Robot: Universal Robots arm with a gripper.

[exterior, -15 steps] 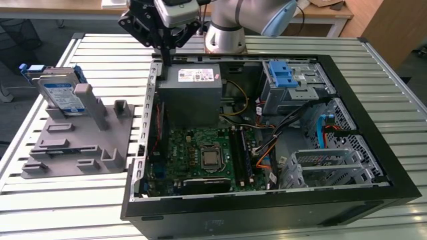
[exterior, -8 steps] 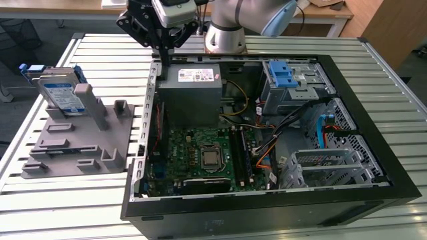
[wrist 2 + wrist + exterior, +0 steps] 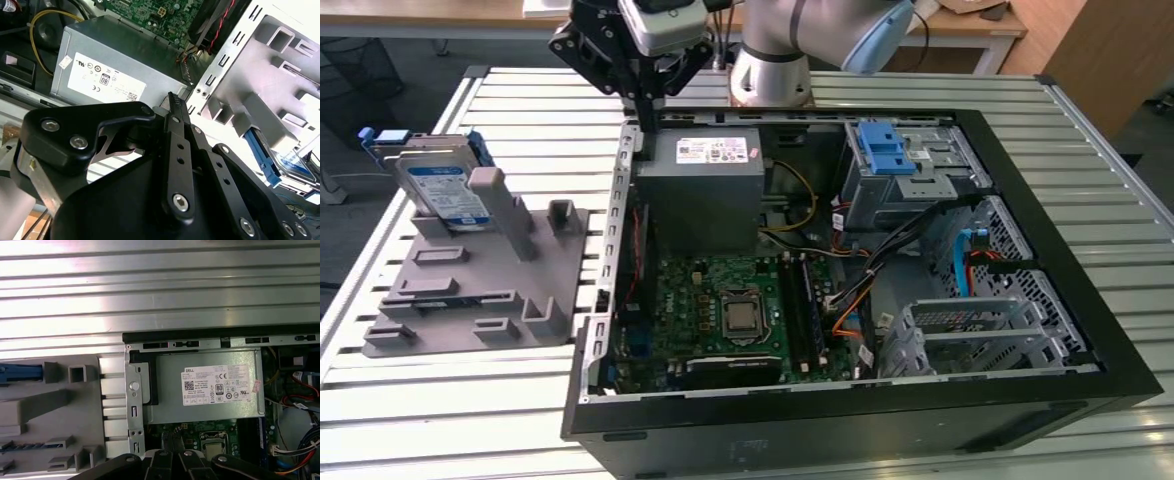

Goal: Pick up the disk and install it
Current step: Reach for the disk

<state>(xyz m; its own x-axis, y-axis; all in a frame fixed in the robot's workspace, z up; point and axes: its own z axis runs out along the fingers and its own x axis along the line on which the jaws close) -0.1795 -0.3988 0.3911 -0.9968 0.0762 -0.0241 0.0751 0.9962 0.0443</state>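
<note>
Black end effector (image 3: 644, 115), fingers together and empty, hovered over the open black computer case (image 3: 827, 430). The blue-framed silver disk (image 3: 438, 188) stood unpicked in a grey holder (image 3: 467, 290) by the table (image 3: 454, 400) edge, on the exterior view's left. Grasping it would likely call for parted fingers.

The surface (image 3: 454, 405) was ribbed bare metal, brushed and bright enough to glare in the first wrist view. On it the holder (image 3: 467, 290) looked like matt grey plastic, faintly grainy. The disk (image 3: 440, 192) had a silvery metal body, a smooth glossy label and a bright blue plastic frame. The computer case (image 3: 854, 440) was matt black outside and dull bare sheet metal inside; its drive cage (image 3: 987, 320) was perforated pale metal. The power-supply box (image 3: 707, 195) was flat grey metal with a white paper sticker. The gripper (image 3: 173, 100) was matt black with shiny metal screw heads. The latch (image 3: 887, 150) was smooth blue plastic.
</note>
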